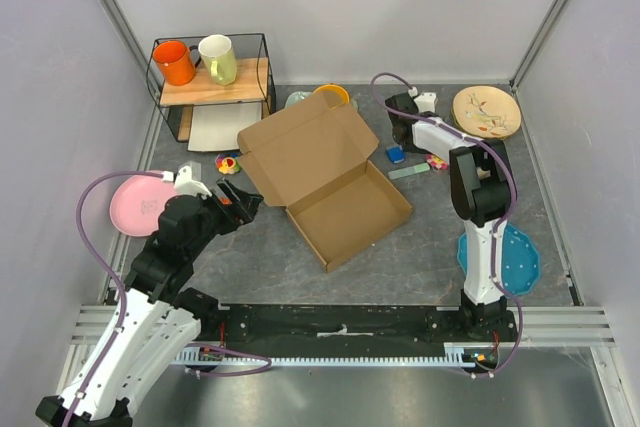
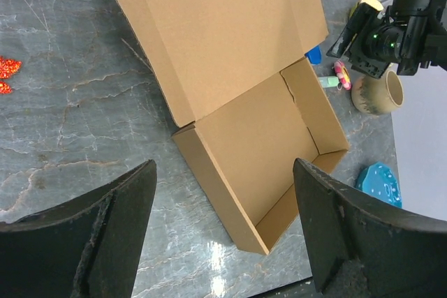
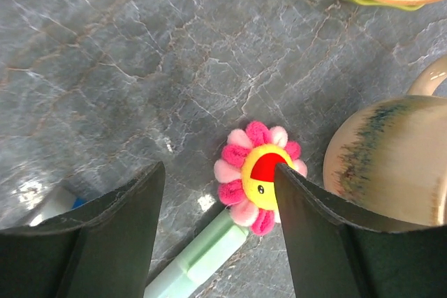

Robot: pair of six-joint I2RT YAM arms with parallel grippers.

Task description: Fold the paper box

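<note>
Paper box (image 1: 325, 177) lies open just beyond left gripper (image 1: 243, 202), untouched

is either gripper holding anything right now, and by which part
Nothing is held. The left gripper is open, short of the brown corrugated cardboard paper box; the right gripper is open above a pink and yellow plush flower.

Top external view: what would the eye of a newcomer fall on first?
The paper box, open with its lid folded back, fills the middle of the table. Behind it to the left, an orange mug stands on a wire shelf. In the right wrist view, a pink flower toy lies under the open right gripper.
</note>
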